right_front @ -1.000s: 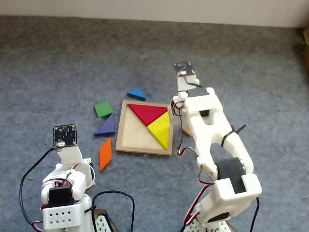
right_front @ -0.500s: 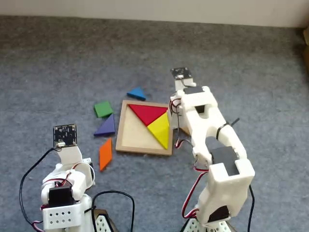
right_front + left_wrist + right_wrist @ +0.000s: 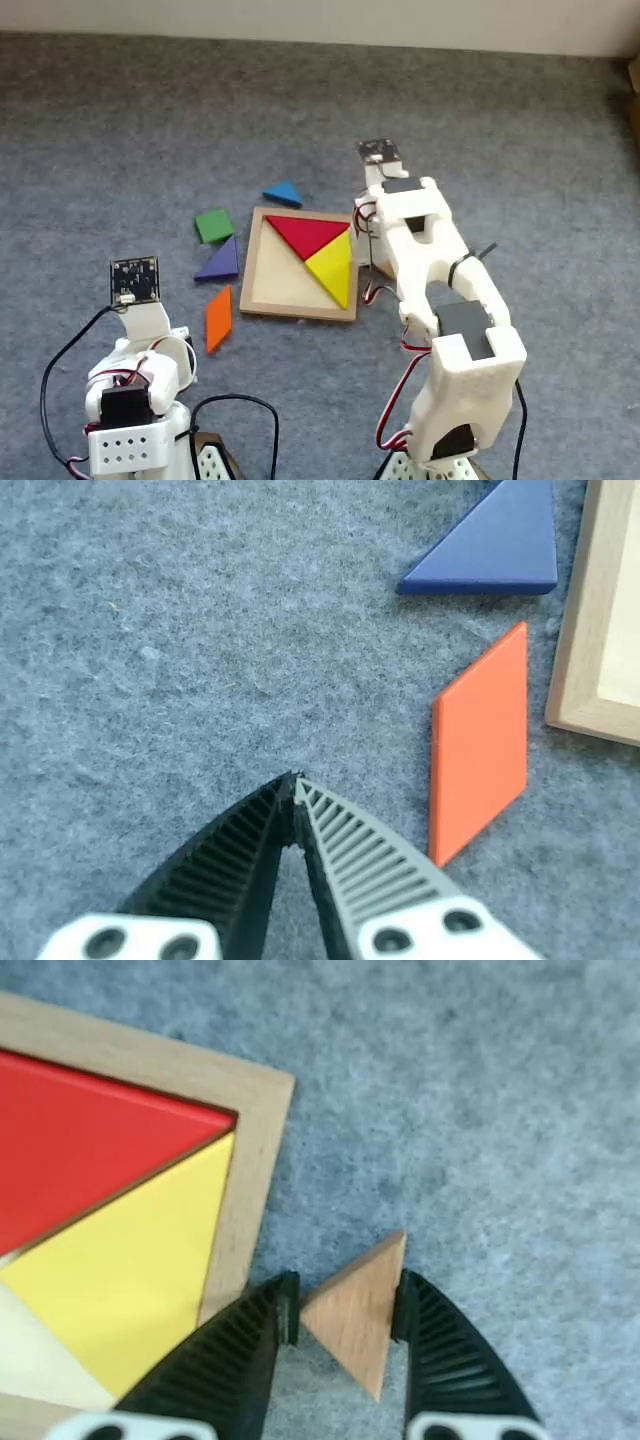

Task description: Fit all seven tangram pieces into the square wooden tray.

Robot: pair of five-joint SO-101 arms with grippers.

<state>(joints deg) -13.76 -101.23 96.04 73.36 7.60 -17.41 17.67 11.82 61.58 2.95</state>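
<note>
The square wooden tray (image 3: 262,292) holds a red triangle (image 3: 305,234) and a yellow triangle (image 3: 334,270). In the right wrist view my right gripper (image 3: 345,1305) is closing on a plain wooden triangle (image 3: 355,1310) that lies on the carpet just outside the tray's rim (image 3: 255,1150). On the tray's other side lie a blue triangle (image 3: 284,193), a green square (image 3: 213,226), a purple triangle (image 3: 220,261) and an orange parallelogram (image 3: 218,318). My left gripper (image 3: 293,785) is shut and empty, low over the carpet beside the orange parallelogram (image 3: 480,745).
Grey carpet covers the whole work area. The right arm (image 3: 440,290) stretches along the tray's right side. The left arm (image 3: 135,375) sits folded at the near left. Bare tray floor (image 3: 275,275) shows in the left half.
The right arm has pulled back a little toward its base and shifted slightly. The left arm and the loose pieces have not moved.
</note>
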